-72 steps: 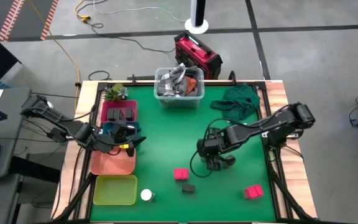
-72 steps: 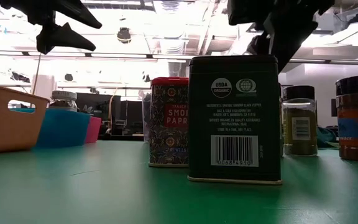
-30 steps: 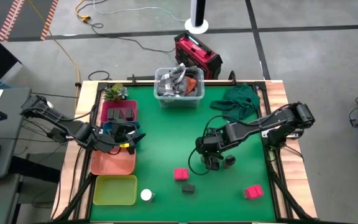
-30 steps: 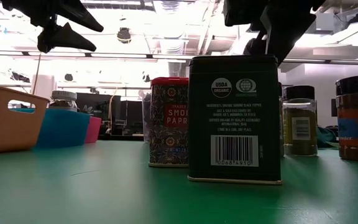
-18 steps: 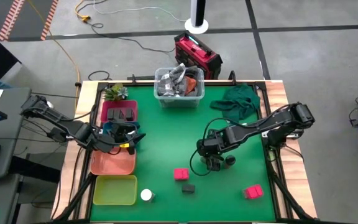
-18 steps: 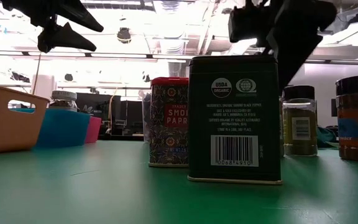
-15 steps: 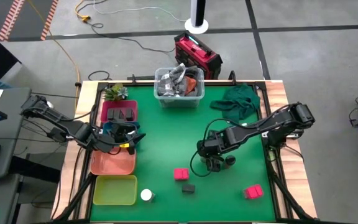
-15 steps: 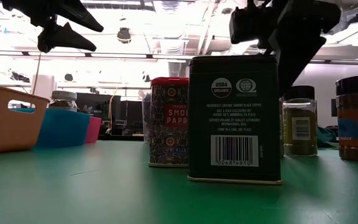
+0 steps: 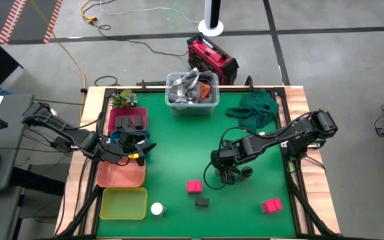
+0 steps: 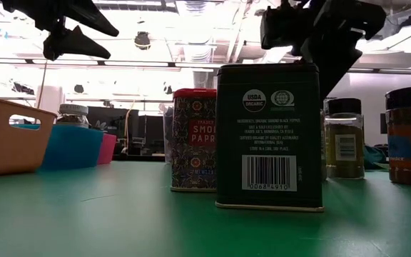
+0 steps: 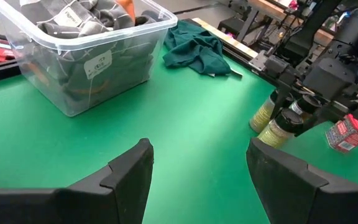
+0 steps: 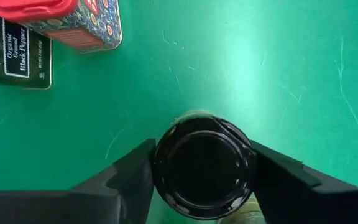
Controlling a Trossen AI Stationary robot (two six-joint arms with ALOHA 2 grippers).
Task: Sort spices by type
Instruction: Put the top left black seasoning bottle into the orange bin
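Three dark-lidded spice jars stand close together on the green table at centre right. My right gripper [image 9: 229,175] is down over one of them [image 12: 204,167] and closing on it; the other jars stand close by it. Loose on the table nearer the front are two pink-red boxes [image 9: 193,187] [image 9: 271,205], a black box [image 9: 202,201] and a white-topped jar [image 9: 157,209]. My left gripper [image 9: 139,148] hangs open above the blue tray [image 9: 119,137], touching nothing. My right gripper has the jar's round black lid between its two fingers, one finger [image 12: 135,180] at each opposite side of the lid's rim [image 12: 160,163]. The fingers come from above, pointing steeply down. The jar stands upright on the table.
Four trays line the left edge: pink [image 9: 115,122] with black boxes in it, blue, orange [image 9: 121,175], yellow-green [image 9: 123,203]. A clear bin [image 9: 192,95], a green cloth [image 9: 255,107] and a small plant [image 9: 122,99] sit along the far edge.
My right gripper has sunk a little, straight down over one dark-lidded jar. The jars and boxes stand where they were.
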